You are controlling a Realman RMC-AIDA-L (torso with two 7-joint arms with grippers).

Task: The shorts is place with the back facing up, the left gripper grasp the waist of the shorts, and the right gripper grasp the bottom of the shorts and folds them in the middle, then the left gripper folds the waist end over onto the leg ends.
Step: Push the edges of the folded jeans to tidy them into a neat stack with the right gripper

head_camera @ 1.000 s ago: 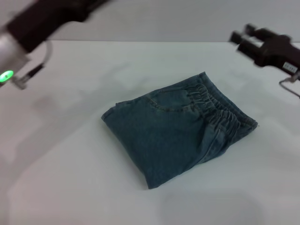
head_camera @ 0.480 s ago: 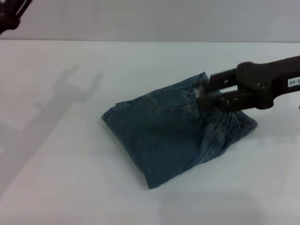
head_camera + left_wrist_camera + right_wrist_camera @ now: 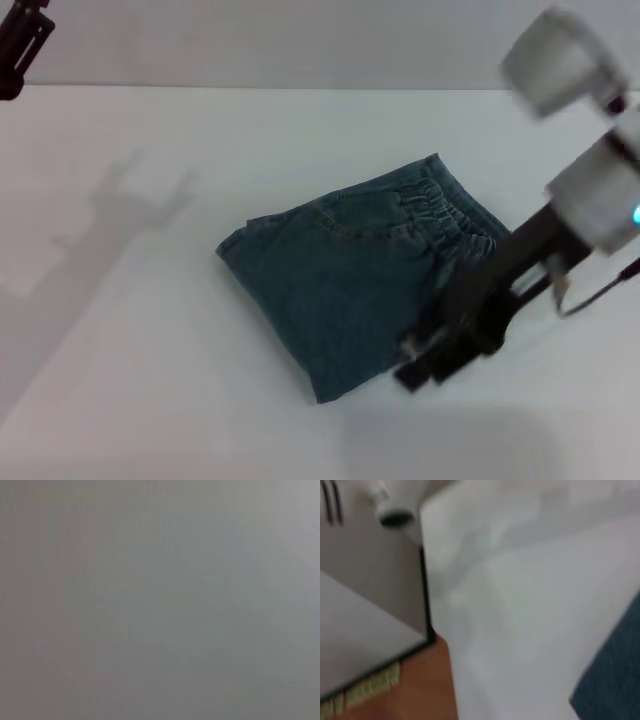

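Where folded, shorts (image 3: 350,280) beneath right gripper (image 3: 430,362)

— What colour are the shorts (image 3: 350,285)?
— Faded blue-green denim, plain, lying on a white table (image 3: 150,380).
— And the right gripper (image 3: 425,365)?
— Black, on a silver-grey wrist. The left gripper (image 3: 18,45) is black too.

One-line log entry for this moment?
faded blue-green denim shorts: folded, on white table | right tool: over shorts' near-right edge | left tool: far left
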